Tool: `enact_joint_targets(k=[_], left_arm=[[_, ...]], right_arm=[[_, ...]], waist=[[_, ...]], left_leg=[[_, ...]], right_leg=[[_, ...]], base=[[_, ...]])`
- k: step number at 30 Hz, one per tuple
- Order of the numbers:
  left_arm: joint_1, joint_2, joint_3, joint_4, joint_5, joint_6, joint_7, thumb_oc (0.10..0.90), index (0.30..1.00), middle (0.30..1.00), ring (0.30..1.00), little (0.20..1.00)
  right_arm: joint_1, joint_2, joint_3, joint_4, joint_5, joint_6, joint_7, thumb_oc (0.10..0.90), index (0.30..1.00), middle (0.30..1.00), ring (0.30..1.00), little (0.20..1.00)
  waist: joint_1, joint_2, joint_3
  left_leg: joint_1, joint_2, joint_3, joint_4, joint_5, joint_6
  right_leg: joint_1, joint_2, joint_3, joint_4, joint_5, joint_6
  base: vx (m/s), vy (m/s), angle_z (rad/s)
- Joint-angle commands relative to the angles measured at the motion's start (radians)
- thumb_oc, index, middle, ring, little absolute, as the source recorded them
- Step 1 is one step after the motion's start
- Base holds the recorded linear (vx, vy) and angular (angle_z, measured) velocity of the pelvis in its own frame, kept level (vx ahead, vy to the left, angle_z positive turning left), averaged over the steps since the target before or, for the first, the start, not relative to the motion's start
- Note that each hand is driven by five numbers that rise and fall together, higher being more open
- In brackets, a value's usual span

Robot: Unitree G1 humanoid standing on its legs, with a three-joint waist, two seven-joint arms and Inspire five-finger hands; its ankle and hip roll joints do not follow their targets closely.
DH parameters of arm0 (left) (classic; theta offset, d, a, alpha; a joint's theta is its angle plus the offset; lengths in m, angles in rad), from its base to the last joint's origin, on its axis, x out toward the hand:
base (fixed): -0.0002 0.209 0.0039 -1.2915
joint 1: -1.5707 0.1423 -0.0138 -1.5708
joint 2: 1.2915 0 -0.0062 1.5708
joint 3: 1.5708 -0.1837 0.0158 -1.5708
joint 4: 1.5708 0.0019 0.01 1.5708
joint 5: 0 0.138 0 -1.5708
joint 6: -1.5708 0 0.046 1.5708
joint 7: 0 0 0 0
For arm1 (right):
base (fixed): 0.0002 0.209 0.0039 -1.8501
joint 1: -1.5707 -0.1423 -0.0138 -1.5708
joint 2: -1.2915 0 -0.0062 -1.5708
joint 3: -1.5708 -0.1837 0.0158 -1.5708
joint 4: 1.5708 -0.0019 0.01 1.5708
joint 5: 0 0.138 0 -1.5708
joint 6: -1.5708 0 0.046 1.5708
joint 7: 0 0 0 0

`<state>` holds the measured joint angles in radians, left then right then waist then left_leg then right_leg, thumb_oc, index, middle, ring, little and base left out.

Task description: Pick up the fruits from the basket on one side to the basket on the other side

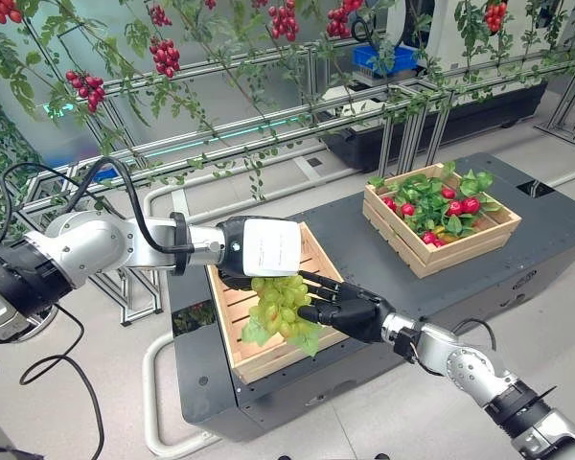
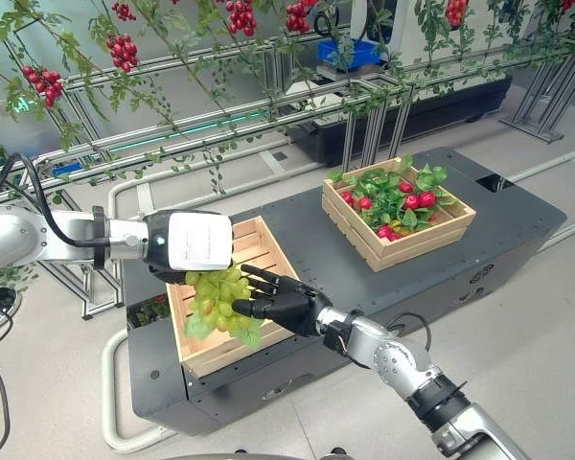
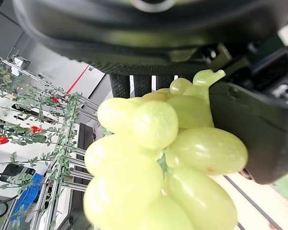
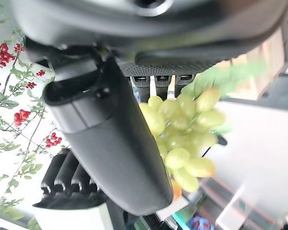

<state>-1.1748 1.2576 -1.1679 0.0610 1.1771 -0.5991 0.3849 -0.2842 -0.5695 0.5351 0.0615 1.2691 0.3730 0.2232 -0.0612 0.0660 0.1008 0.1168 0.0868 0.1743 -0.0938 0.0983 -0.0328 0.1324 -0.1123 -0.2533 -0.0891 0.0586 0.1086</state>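
While my left hand (image 1: 259, 251) grips the green grape bunch (image 1: 280, 305) over the near slatted wooden crate (image 1: 232, 309), my right hand (image 1: 350, 309) reaches in with straight fingers; the far wooden crate (image 1: 479, 247) of red fruit awaits.

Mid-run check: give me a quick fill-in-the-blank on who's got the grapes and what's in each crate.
1. The green grapes hang from the ____ hand.
2. The right hand reaches toward them with ____ fingers.
3. The grapes hang over the ____ crate.
4. The far crate holds leaves and ____ fruit.

Missing words: left; open; near; red

Pale green grapes (image 1: 280, 305), red tomatoes (image 1: 457, 204)
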Motion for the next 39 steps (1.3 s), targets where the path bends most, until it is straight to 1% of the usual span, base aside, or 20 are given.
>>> enact_joint_targets(k=[1,6,11,18,22,24,25,27,29,34,37,39], left_arm=[[-0.085,-0.014,0.117,0.130,-0.007,0.054,0.056,0.400,0.300,0.300,0.300,0.300],[-0.089,-0.029,0.107,0.148,0.000,0.066,0.051,0.400,0.300,0.300,0.300,0.300],[-0.081,-0.043,0.104,0.167,0.012,0.076,0.073,0.400,0.300,0.300,0.300,0.300],[-0.087,-0.068,0.101,0.171,0.028,0.074,0.083,0.400,0.300,0.300,0.300,0.300],[-0.085,-0.093,0.097,0.180,0.041,0.067,0.090,0.400,0.300,0.300,0.300,0.300],[-0.080,-0.106,0.098,0.184,0.050,0.061,0.091,0.400,0.300,0.300,0.300,0.300],[-0.074,-0.118,0.100,0.185,0.056,0.056,0.084,0.400,0.300,0.300,0.300,0.300],[-0.069,-0.129,0.100,0.197,0.061,0.045,0.087,0.400,0.300,0.300,0.300,0.300],[-0.064,-0.136,0.101,0.207,0.066,0.037,0.096,0.400,0.300,0.300,0.300,0.300],[-0.065,-0.165,0.093,0.236,0.074,0.009,0.161,0.400,0.300,0.300,0.300,0.300],[-0.072,-0.189,0.088,0.247,0.084,-0.003,0.180,0.400,0.300,0.300,0.300,0.300],[-0.073,-0.211,0.087,0.255,0.095,-0.011,0.184,0.400,0.300,0.300,0.300,0.300]], right_arm=[[-0.104,0.048,0.005,-0.125,0.121,-0.015,0.101,0.800,0.900,0.900,0.900,0.900],[-0.111,0.062,0.034,-0.134,0.121,-0.022,0.105,0.800,0.900,0.900,0.900,0.900],[-0.117,0.069,0.048,-0.138,0.114,-0.014,0.098,0.800,0.900,0.900,0.900,0.900],[-0.131,0.100,0.070,-0.111,0.148,0.014,0.119,0.800,0.900,0.900,0.900,0.900],[-0.139,0.132,0.087,-0.102,0.199,-0.004,0.134,0.800,0.900,0.900,0.900,0.900],[-0.142,0.152,0.089,-0.104,0.210,-0.027,0.133,0.800,0.900,0.900,0.900,0.900],[-0.147,0.170,0.093,-0.105,0.220,-0.052,0.121,0.800,0.900,0.900,0.900,0.900],[-0.148,0.192,0.091,-0.099,0.241,-0.068,0.112,0.800,0.900,0.900,0.900,0.900],[-0.147,0.208,0.087,-0.092,0.244,-0.070,0.112,0.800,0.900,0.900,0.900,0.900],[-0.137,0.249,0.089,-0.063,0.283,-0.065,0.117,0.800,0.900,0.900,0.900,0.900],[-0.144,0.271,0.089,-0.036,0.291,-0.075,0.133,0.800,0.900,0.900,0.900,0.900],[-0.148,0.290,0.090,-0.022,0.299,-0.100,0.135,0.800,0.900,0.900,0.900,0.900]], waist=[[0.032,-0.028,-0.052],[0.035,-0.028,-0.053],[0.033,-0.027,-0.051],[0.038,-0.026,-0.052],[0.043,-0.026,-0.052],[0.046,-0.025,-0.051],[0.047,-0.025,-0.051],[0.048,-0.024,-0.051],[0.048,-0.023,-0.051],[0.049,-0.020,-0.055],[0.051,-0.020,-0.055],[0.053,-0.020,-0.055]], left_leg=[[0.063,0.016,0.014,0.007,-0.128,-0.023],[0.060,0.017,0.012,0.007,-0.125,-0.024],[0.060,0.018,0.009,0.007,-0.124,-0.025],[0.061,0.019,0.005,0.007,-0.123,-0.026],[0.061,0.020,0.001,0.007,-0.123,-0.026],[0.060,0.020,-0.003,0.007,-0.122,-0.027],[0.060,0.021,-0.005,0.007,-0.122,-0.027],[0.061,0.020,-0.008,0.007,-0.122,-0.026],[0.061,0.020,-0.010,0.007,-0.123,-0.026],[0.061,0.021,-0.011,0.007,-0.123,-0.026],[0.061,0.021,-0.014,0.007,-0.122,-0.026],[0.061,0.021,-0.019,0.007,-0.123,-0.026]], right_leg=[[0.072,-0.044,-0.032,0.002,-0.067,0.013],[0.069,-0.045,-0.032,0.002,-0.067,0.012],[0.069,-0.045,-0.028,0.002,-0.067,0.011],[0.073,-0.047,-0.034,0.002,-0.067,0.011],[0.075,-0.047,-0.040,0.002,-0.068,0.011],[0.075,-0.047,-0.041,0.002,-0.069,0.010],[0.076,-0.046,-0.042,0.002,-0.069,0.009],[0.077,-0.046,-0.042,0.002,-0.070,0.009],[0.077,-0.046,-0.040,0.002,-0.071,0.009],[0.076,-0.046,-0.040,0.002,-0.071,0.009],[0.077,-0.046,-0.041,0.002,-0.072,0.008],[0.078,-0.046,-0.043,0.002,-0.073,0.008]], base=[[0.00,0.000,0.00],[0.00,0.000,0.00],[0.00,0.000,0.00],[0.00,0.000,0.00],[0.00,0.000,0.00],[0.00,0.000,0.00],[-0.01,-0.005,0.03],[0.00,-0.002,0.02],[0.00,0.000,0.00],[0.00,0.000,0.00],[0.00,0.000,0.00],[0.00,0.000,0.00]])
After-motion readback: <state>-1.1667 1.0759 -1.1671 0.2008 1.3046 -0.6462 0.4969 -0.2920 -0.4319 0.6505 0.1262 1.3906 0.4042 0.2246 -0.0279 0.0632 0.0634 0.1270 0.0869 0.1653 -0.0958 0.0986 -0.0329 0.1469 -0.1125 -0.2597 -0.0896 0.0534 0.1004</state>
